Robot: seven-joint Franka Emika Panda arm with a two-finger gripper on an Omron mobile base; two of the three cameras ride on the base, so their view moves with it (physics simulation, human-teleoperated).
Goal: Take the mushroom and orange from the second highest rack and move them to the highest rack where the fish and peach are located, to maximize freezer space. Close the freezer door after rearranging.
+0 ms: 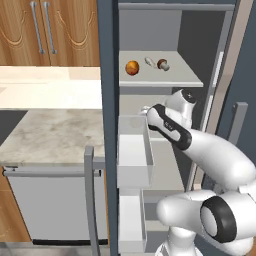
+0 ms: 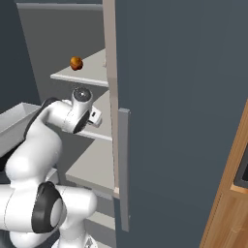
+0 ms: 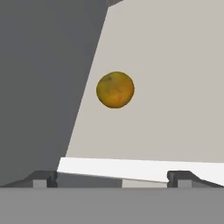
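the claw (image 3: pixel 112 178) is spread wide with nothing between its tips, aimed into the open freezer at an orange (image 3: pixel 115 89) lying alone on a pale rack (image 3: pixel 175 65). on the upper rack (image 1: pixel 185 77), a peach (image 1: pixel 132 68) sits left of the mushroom (image 1: pixel 163 64).

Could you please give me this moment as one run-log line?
phase: approaching orange | gripper: open, empty, short of shelf | mushroom: on shelf
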